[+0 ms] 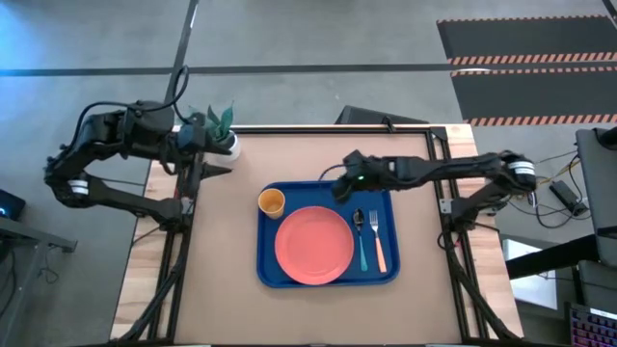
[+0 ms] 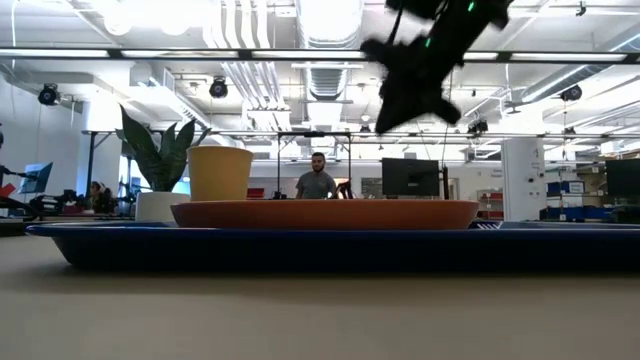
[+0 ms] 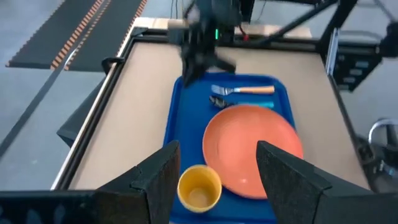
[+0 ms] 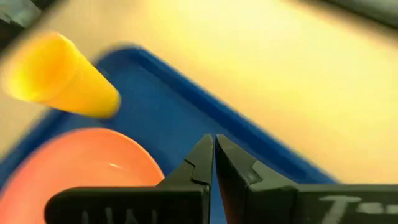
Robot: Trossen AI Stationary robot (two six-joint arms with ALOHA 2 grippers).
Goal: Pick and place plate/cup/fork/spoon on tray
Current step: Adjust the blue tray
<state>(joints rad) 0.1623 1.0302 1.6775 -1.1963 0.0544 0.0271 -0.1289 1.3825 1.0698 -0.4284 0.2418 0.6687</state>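
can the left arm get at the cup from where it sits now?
Probably yes: the left gripper is open by the table's far-left edge, and the cup stands upright in the tray's near corner, nothing between.

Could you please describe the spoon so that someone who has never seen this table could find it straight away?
Start at the large blue rectangular plastic tray in the middle of the table. To the right of the round coral-pink plate lie two small utensils side by side. The spoon, nearer the plate, has a light blue handle and dark metal bowl; the fork beside it has an orange-pink handle.
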